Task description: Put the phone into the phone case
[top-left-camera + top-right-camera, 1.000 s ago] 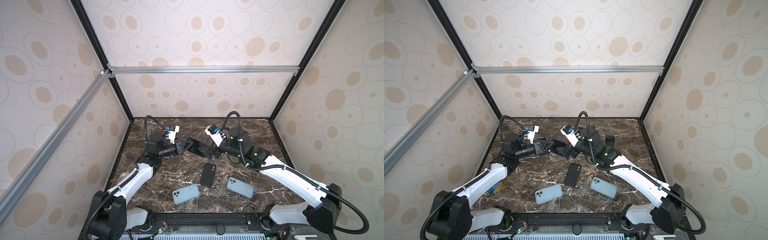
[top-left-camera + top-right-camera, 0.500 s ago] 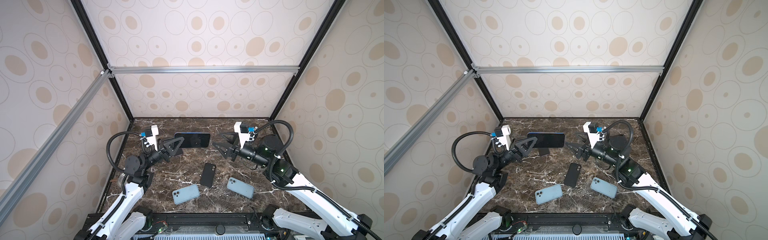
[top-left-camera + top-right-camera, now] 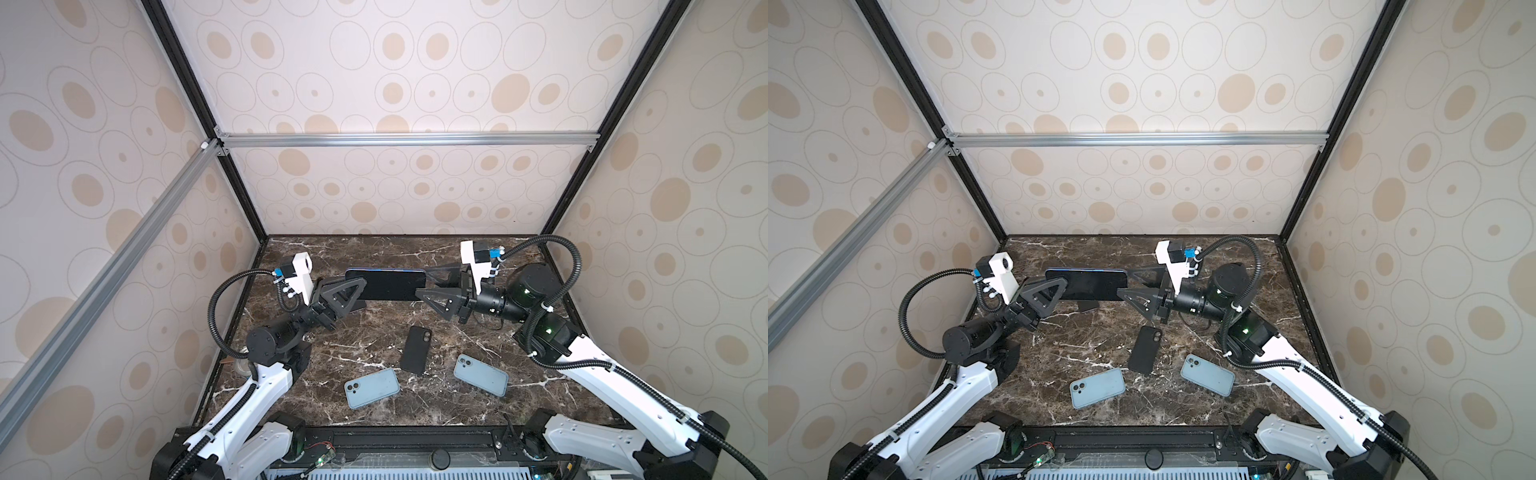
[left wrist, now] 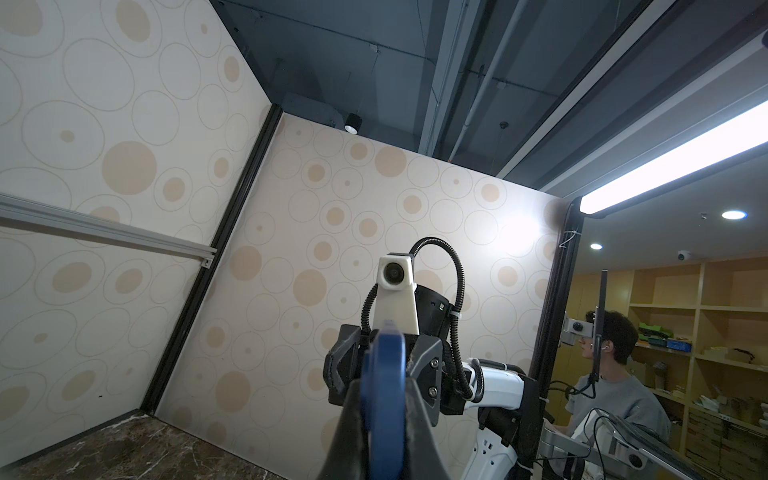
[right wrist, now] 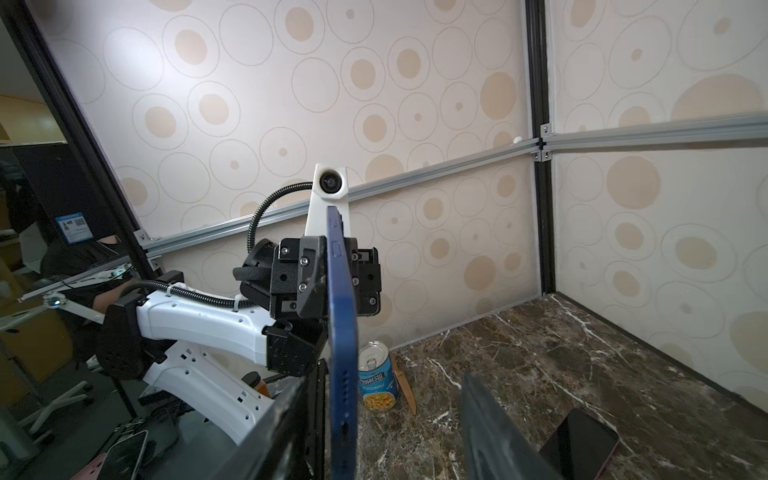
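While left pincer (image 3: 358, 287) pinched the phone (image 3: 386, 284) at 9 o'clock, right pincer (image 3: 423, 286) stood spread around its 3 o'clock end.

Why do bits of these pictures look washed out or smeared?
Left wrist view: the ceiling strip light is blown out and flares onto the wall; the blue phone, right at the lens, is soft. In a top view one jaw of the right gripper is ghosted by motion. Right wrist view: that jaw is a grey smear; the phone's edge is sharp.
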